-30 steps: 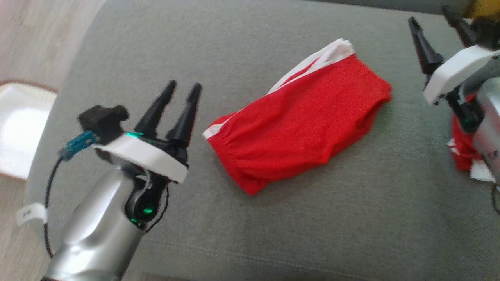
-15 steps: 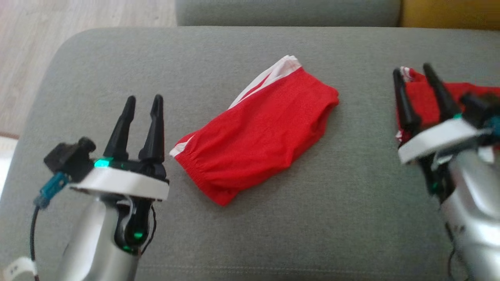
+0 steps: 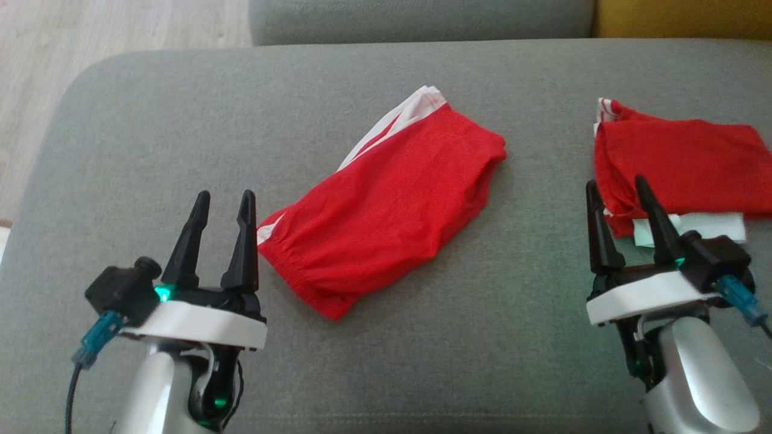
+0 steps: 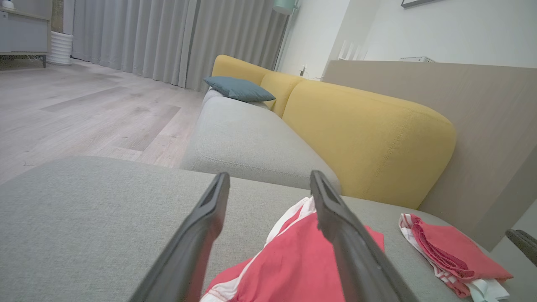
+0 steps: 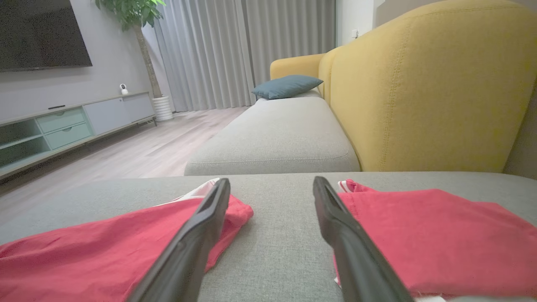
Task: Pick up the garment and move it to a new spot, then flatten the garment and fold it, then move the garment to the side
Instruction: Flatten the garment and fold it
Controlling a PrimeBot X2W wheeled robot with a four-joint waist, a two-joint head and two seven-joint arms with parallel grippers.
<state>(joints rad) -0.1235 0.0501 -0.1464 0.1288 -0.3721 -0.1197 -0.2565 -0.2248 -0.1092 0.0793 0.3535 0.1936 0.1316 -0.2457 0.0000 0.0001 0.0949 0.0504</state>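
Red garment [image 3: 386, 202] just right of left hand [image 3: 225, 194]

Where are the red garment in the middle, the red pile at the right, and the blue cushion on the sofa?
red garment [image 3: 386, 205]: head view, middle of its red cloth.
red pile [image 3: 681, 160]: head view, top red layer.
blue cushion [image 4: 239, 89]: left wrist view, its upper face.

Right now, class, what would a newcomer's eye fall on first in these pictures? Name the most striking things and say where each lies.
The bright red shorts with a white side stripe, lying aslant in the middle of the grey sofa seat, catch the eye first. A second red garment lies folded at the right, and the left hand and right hand stand open and empty at the lower corners.
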